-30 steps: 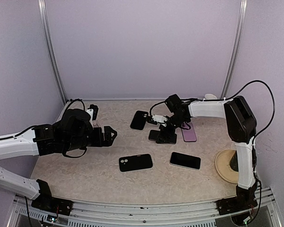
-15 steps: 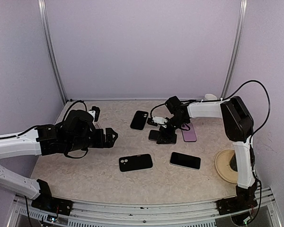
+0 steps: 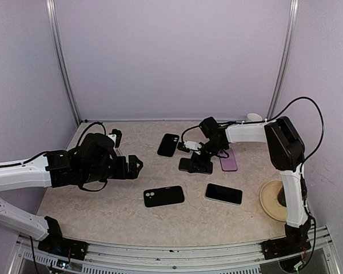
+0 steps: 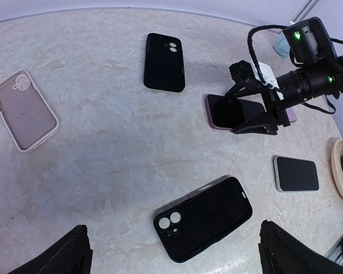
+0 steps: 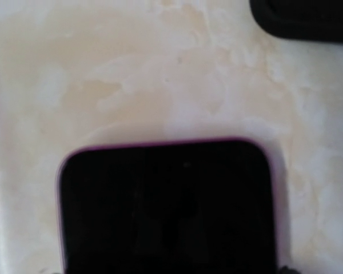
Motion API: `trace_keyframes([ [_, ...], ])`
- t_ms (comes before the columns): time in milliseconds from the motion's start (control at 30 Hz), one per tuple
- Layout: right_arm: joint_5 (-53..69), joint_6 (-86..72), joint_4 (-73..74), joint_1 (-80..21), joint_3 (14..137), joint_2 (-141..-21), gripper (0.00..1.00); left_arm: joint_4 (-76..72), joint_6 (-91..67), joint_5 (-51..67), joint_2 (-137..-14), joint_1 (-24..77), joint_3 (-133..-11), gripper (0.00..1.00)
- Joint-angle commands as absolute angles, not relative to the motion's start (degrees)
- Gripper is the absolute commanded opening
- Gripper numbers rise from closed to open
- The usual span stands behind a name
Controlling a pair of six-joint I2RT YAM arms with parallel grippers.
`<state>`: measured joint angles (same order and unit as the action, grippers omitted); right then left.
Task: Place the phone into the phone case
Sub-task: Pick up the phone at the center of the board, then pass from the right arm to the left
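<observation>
Right claw [image 3: 201,164] grips glossy, round-cornered, pink-rimmed phone [image 5: 166,205] — left claw [image 3: 135,165] spread wide.

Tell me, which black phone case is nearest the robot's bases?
The black case lying crosswise in the middle, beside the bare phone. The other black case sits farther back.

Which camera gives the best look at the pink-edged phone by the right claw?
The left wrist view: the phone shows its dark screen and pink edge, with the right gripper straddling one end. The right wrist view shows only a blurred end; in the top view the gripper covers most of it.
</observation>
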<state>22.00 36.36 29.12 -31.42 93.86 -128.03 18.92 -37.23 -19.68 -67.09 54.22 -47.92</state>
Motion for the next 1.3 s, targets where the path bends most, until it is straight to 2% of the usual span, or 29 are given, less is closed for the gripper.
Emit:
trace_keyframes([
  [0,24.2,35.1,29.4,-31.1,92.7,-130.2,0.63,18.4,-37.8,-19.3,-67.4,54.6,-48.0,0.99],
  [33,24.5,34.7,29.4,-31.1,92.7,-130.1,0.59,18.3,-37.8,-19.3,-67.4,54.6,-48.0,0.99],
  [233,24.4,33.2,26.1,-31.2,89.3,-127.0,0.48,18.3,-39.0,-18.8,-67.8,54.6,-48.2,0.99],
  [467,22.2,31.2,18.5,-32.2,84.4,-120.8,0.45,18.6,-41.4,-18.7,-69.5,54.1,-48.8,0.99],
  [667,21.5,29.3,12.4,-33.0,79.9,-115.8,0.41,16.4,-42.7,-12.9,-70.6,50.8,-48.9,0.99],
  [1267,17.1,26.7,3.4,-39.8,72.7,-105.6,0.42,5.3,-39.2,2.3,-76.0,43.0,-48.6,0.99],
])
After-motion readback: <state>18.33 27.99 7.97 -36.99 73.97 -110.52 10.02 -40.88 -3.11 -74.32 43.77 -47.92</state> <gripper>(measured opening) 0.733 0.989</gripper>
